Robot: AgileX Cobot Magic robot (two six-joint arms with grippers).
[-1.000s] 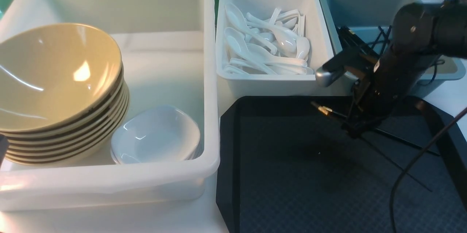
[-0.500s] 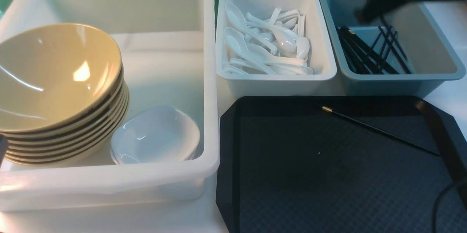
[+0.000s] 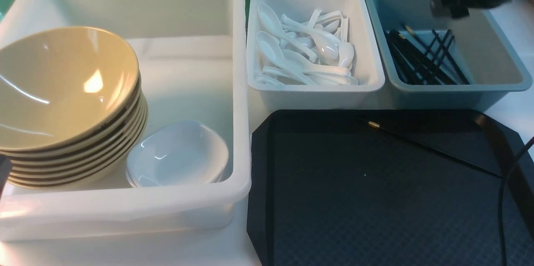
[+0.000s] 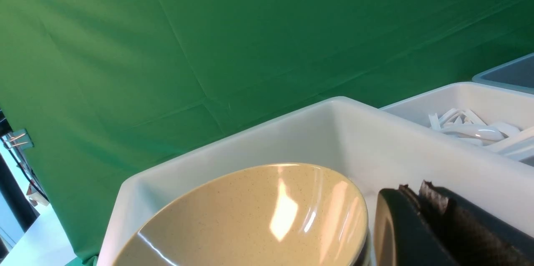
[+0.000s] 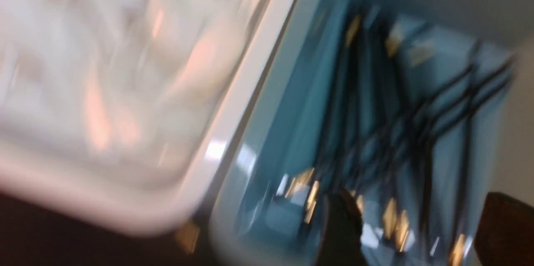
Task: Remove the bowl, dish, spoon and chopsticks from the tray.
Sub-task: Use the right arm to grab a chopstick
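The black tray (image 3: 333, 216) holds one black chopstick (image 3: 434, 149), gold band toward the far left. My right gripper (image 3: 454, 3) is blurred and hovers over the grey-blue tub (image 3: 500, 49) of chopsticks (image 3: 421, 61). In the right wrist view the gripper (image 5: 421, 232) is open and empty, with the tub's chopsticks (image 5: 409, 124) below. The mustard-yellow bowls (image 3: 62, 82) and white dishes (image 3: 179, 153) sit in the big white tub (image 3: 125, 212). My left gripper (image 4: 417, 189) is shut and empty beside the top bowl (image 4: 250, 216).
A white tub (image 3: 313, 91) full of white spoons (image 3: 304, 53) stands between the big tub and the grey-blue tub, right behind the tray. A black cable (image 3: 505, 199) hangs over the tray's right side. A green backdrop closes off the back.
My right gripper rose off the tray and moved back over the grey-blue tub. One chopstick left the tray with it; another gold-banded stick now lies in the tub. One stays on the tray.
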